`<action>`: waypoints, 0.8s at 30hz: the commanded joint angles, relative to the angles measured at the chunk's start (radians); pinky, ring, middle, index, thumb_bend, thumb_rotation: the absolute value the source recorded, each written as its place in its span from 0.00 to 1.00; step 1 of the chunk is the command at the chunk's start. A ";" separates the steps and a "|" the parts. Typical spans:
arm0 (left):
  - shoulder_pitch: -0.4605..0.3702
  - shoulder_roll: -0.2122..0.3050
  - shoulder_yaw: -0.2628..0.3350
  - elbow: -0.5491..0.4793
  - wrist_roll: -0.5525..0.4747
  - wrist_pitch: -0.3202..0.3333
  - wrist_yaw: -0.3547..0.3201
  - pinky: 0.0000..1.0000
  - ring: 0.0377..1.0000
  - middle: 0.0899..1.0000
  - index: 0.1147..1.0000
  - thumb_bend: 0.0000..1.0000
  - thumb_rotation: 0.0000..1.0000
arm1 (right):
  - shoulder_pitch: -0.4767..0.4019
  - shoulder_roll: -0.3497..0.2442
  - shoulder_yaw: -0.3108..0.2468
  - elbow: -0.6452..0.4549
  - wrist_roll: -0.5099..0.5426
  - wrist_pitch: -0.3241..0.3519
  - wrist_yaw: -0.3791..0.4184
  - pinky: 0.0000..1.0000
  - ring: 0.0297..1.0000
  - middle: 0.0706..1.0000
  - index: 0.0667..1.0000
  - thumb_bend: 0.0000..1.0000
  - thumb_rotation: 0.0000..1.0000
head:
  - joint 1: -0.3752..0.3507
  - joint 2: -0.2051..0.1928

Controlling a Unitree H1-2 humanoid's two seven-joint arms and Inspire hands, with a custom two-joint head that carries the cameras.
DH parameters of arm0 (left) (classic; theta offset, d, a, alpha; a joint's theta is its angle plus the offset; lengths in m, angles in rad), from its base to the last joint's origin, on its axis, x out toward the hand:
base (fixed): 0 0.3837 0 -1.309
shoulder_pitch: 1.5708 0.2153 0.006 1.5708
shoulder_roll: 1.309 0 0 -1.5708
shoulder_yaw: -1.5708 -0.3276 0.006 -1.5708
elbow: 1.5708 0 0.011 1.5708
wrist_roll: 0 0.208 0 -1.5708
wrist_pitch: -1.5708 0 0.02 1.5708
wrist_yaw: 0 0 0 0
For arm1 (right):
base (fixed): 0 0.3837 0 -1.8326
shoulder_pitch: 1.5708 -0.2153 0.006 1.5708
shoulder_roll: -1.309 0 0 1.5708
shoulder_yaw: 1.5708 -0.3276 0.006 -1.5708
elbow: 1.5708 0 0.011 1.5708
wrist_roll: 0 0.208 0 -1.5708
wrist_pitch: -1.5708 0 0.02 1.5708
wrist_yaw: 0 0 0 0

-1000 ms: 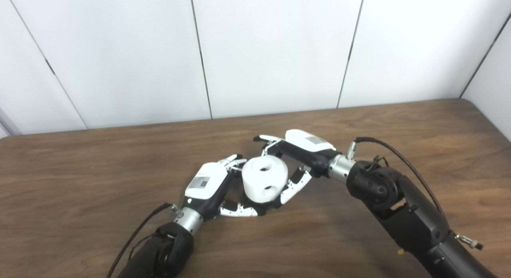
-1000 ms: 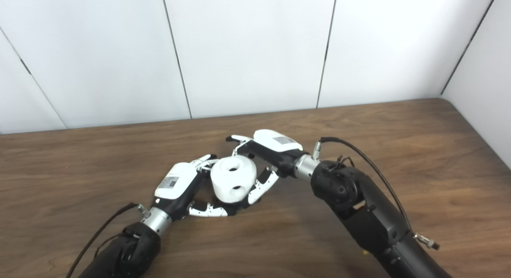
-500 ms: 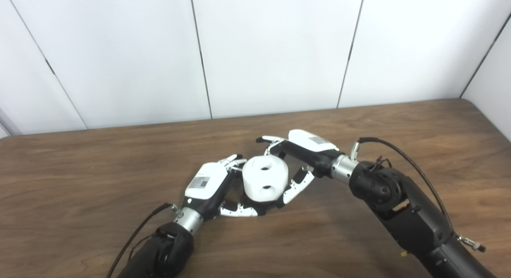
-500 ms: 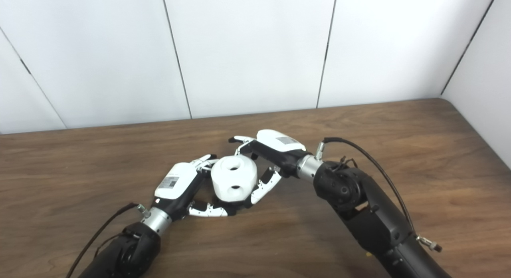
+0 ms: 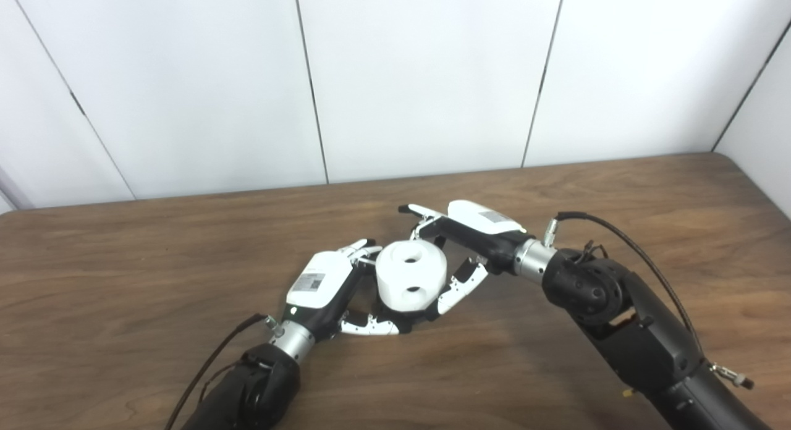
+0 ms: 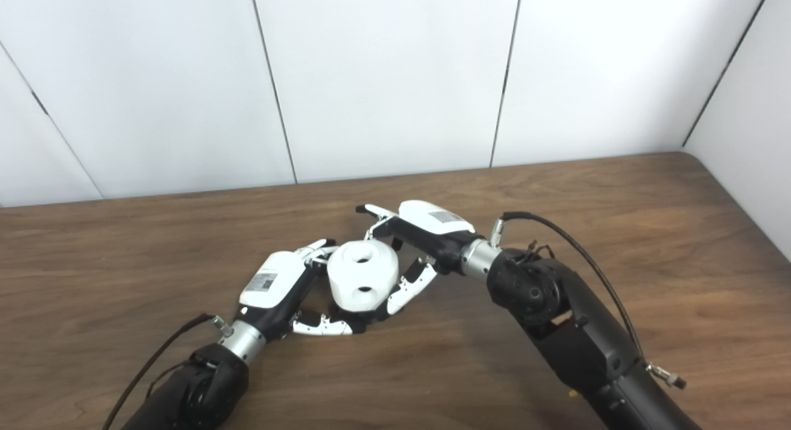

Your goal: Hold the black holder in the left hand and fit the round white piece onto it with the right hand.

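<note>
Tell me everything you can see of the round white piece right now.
The round white piece is a squat, matte, plastic-looking drum with rounded edges. It has one round hole in its top face and another in the side facing the camera. It sits tilted slightly toward the camera, at the middle of the wooden table, between the two hands. The left hand cups it from the left and below; the right hand has fingers behind it and at its right. Something black shows just beneath it, presumably the holder, mostly hidden.
</note>
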 commanded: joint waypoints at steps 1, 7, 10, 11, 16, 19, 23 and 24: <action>0.094 0.015 -0.054 0.082 0.038 0.036 -0.091 0.88 0.92 0.83 0.41 0.52 0.06 | -0.033 -0.020 -0.016 -0.005 0.000 -0.009 0.005 0.65 0.85 0.99 1.00 1.00 0.35 | 0.000 0.001; 0.093 0.017 -0.057 0.080 0.044 0.040 -0.093 0.87 0.92 0.82 0.41 0.52 0.06 | -0.036 -0.017 -0.021 -0.014 0.003 0.011 0.014 0.66 0.85 1.00 1.00 1.00 0.37 | 0.002 0.004; 0.093 0.016 -0.056 0.078 0.042 0.048 -0.101 0.88 0.92 0.83 0.41 0.52 0.06 | -0.037 -0.015 -0.033 -0.016 0.017 0.011 0.015 0.66 0.85 1.00 1.00 1.00 0.38 | 0.003 0.005; 0.093 0.016 -0.056 0.076 0.042 0.050 -0.104 0.88 0.92 0.83 0.41 0.52 0.06 | -0.037 -0.015 -0.037 -0.016 0.022 0.007 0.014 0.66 0.85 1.00 1.00 1.00 0.38 | 0.003 0.005; 0.091 0.017 -0.056 0.079 0.044 0.045 -0.098 0.87 0.92 0.83 0.41 0.52 0.06 | -0.031 -0.019 -0.066 -0.041 0.061 0.002 0.027 0.68 0.85 1.00 1.00 1.00 0.39 | 0.005 0.009; 0.087 0.018 -0.056 0.090 0.043 0.036 -0.091 0.86 0.91 0.82 0.41 0.52 0.06 | -0.027 -0.019 -0.084 -0.066 0.085 0.011 0.037 0.71 0.86 1.00 1.00 1.00 0.39 | 0.006 0.011; 0.086 0.021 -0.055 0.090 0.040 0.035 -0.096 0.87 0.92 0.83 0.41 0.52 0.06 | -0.024 -0.021 -0.097 -0.083 0.105 0.018 0.051 0.76 0.89 1.00 1.00 1.00 0.40 | 0.005 0.011; 0.086 0.021 -0.055 0.090 0.039 0.035 -0.097 0.87 0.92 0.83 0.41 0.52 0.06 | -0.023 -0.021 -0.099 -0.085 0.108 0.019 0.053 0.77 0.90 1.00 1.00 1.00 0.40 | 0.005 0.011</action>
